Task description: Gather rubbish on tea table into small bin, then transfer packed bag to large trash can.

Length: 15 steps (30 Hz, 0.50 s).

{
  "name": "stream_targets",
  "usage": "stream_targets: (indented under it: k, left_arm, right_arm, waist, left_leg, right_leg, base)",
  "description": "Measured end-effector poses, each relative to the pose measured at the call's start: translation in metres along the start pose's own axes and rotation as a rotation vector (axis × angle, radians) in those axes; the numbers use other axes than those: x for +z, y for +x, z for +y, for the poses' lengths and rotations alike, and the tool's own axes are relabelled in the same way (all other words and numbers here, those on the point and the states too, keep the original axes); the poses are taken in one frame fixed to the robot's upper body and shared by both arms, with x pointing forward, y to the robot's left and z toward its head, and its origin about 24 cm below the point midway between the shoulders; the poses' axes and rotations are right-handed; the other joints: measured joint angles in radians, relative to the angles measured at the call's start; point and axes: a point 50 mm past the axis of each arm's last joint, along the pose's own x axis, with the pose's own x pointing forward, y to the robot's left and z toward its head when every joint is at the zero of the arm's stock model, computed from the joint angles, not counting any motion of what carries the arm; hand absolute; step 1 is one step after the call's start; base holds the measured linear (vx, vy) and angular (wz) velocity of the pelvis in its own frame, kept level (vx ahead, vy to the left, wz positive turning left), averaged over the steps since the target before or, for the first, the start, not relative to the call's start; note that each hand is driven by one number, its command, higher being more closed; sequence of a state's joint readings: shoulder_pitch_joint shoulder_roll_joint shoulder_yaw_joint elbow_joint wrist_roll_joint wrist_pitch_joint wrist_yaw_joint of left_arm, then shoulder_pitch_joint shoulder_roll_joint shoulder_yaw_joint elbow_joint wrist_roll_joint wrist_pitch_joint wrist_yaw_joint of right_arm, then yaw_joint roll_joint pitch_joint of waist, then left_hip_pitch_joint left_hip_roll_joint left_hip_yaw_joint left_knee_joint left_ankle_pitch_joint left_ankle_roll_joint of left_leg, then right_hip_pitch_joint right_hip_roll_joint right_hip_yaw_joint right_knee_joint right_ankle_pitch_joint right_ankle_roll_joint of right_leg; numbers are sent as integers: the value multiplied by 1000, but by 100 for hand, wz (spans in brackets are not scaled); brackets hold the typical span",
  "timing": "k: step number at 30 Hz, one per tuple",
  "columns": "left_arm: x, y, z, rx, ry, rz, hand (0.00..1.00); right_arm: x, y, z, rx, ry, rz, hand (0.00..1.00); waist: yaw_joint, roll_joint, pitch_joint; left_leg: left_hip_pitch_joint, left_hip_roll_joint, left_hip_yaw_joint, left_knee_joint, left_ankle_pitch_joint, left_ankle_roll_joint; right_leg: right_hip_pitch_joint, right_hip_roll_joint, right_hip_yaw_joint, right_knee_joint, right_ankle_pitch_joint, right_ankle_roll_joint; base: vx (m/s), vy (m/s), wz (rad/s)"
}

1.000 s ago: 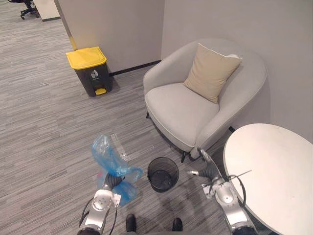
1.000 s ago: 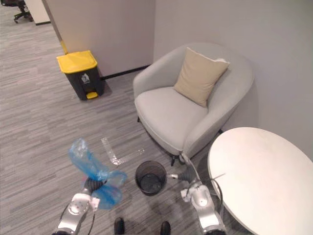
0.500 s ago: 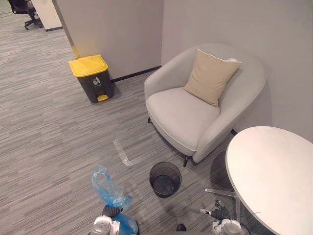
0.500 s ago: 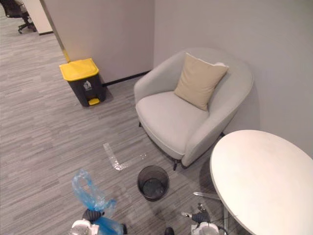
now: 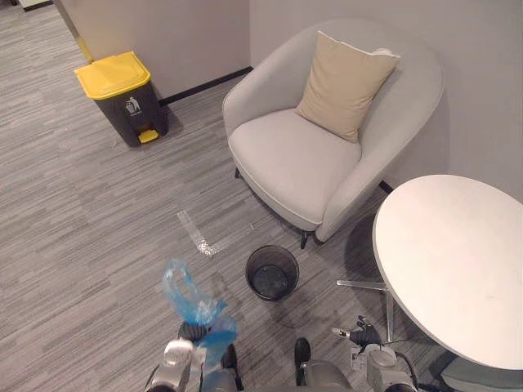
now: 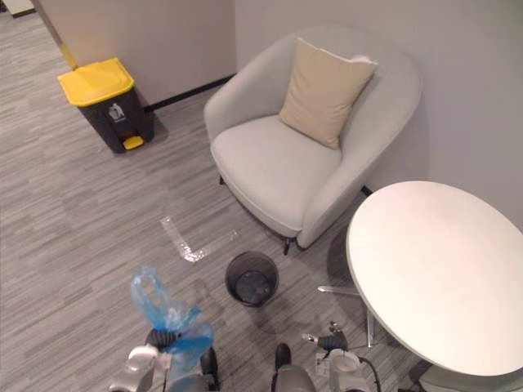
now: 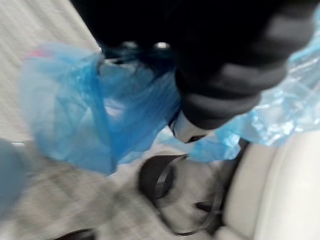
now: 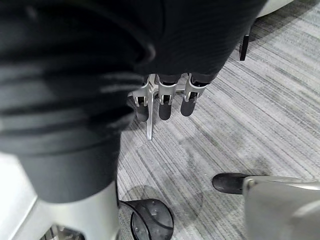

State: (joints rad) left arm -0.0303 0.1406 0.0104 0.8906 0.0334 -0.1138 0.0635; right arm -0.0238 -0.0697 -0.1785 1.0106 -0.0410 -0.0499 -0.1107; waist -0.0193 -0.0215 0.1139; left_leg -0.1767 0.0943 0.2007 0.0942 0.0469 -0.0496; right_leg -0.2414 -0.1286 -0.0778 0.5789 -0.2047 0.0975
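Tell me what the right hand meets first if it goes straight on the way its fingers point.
Most likely the table's metal foot, lying on the carpet just past the right hand. Depth is unclear, so it might reach bare carpet beside it instead.

In the left wrist view the blue bag [image 7: 75,115] is smeared by blur, and what it holds cannot be made out. The inside of the small bin [image 5: 255,263] is too dark to read. The round table [image 5: 445,245] is cut off at the right edge.
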Motion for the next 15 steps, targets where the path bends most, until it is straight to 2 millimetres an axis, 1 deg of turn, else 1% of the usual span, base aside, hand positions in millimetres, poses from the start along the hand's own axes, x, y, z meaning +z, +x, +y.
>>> stream_targets:
  k: [1,2,3,4,5,6,7,9,10,11,12,13,14,15]
  left_arm:
    - [-1,-1,0,1,-1,1,100]
    - [0,-2,2,12,-10,-9,100]
    - [0,-2,3,22,-28,-11,100]
    - [-1,-3,1,21,-34,-8,100]
    - [-2,-3,-4,12,-47,-2,100]
    - [-7,-5,-21,-26,-70,21,100]
    - [-8,-6,-25,-36,-72,27,100]
    - [-13,-10,-37,-69,-72,40,100]
    - [-15,-11,-39,-73,-75,48,100]
    - [-15,-11,-41,-77,-78,53,100]
    - [-15,-11,-41,-78,-76,53,100]
    - [-14,-10,-41,-78,-73,50,100]
    - [-14,-10,-41,-78,-72,50,100]
    - [-11,-9,-41,-79,-69,43,100]
  right_arm:
    - [-1,-1,2,4,1,2,0]
    - [2,-1,7,14,9,-13,0]
    - [9,0,9,13,13,-38,0]
    - [15,1,9,9,15,-58,0]
    - [24,2,9,6,18,-89,0]
    - [33,3,5,-9,17,-121,0]
    - [31,2,5,-13,17,-117,0]
    - [16,-1,4,-18,19,-78,0]
    - [12,-2,5,-20,21,-67,0]
    - [11,-3,6,-24,25,-64,0]
    - [11,-3,7,-27,28,-65,0]
    - [9,-3,4,-38,33,-60,0]
    - [8,-3,3,-42,32,-58,0]
    - [6,-4,1,-49,34,-55,0]
  waist:
    - [4,-2,-2]
    - [15,-15,-9]
    - [31,-24,-10]
    - [39,-19,-9]
    - [49,-2,-2]
    - [53,52,14]
    - [53,58,16]
    - [52,69,18]
    - [52,68,19]
    - [51,49,29]
    - [52,53,25]
    - [51,43,27]
    - [51,36,31]
    - [49,42,25]
  left_leg:
    - [-5,0,-3,8,0,0]
    - [-39,0,-6,49,0,0]
    - [-75,5,-7,72,6,-8]
    - [-90,10,-6,72,15,-17]
    - [-112,20,-5,71,20,-21]
    - [-125,51,-20,43,46,-20]
    - [-125,56,-20,33,52,-24]
    - [-123,71,-21,-2,54,-35]
    - [-122,73,-18,-24,34,-62]
    - [-131,74,3,-19,37,-61]
    - [-143,74,11,18,41,-53]
    - [-156,64,23,135,33,-49]
    - [-152,63,28,184,14,-35]
    - [-147,66,39,249,-63,-10]
  right_leg:
    - [6,0,1,27,-14,3]
    - [41,0,5,12,-51,2]
    - [56,10,3,-70,-81,-8]
    - [63,18,-2,-113,-91,-25]
    - [67,35,-7,-170,-100,-54]
    - [69,67,-52,-199,-71,-64]
    - [70,72,-60,-198,-69,-67]
    - [76,79,-117,-198,-59,-84]
    - [78,76,-141,-203,-54,-92]
    - [75,58,-169,-219,-37,-106]
    - [74,45,-189,-222,-24,-119]
    - [68,22,-215,-222,-14,-119]
    - [68,15,-221,-221,-10,-114]
    - [68,-4,-246,-221,-1,-105]
  base:
    - [-57,-105,46]
    - [-124,-116,23]
    - [-208,-173,12]
    - [-211,-148,-11]
    - [-334,-120,6]
    - [-306,-85,23]
    - [-299,-77,52]
    - [-200,-95,74]
    - [-238,-59,78]
    - [-208,-8,60]
    - [-131,58,61]
    - [-80,58,50]
    - [-63,104,66]
    - [-54,104,52]
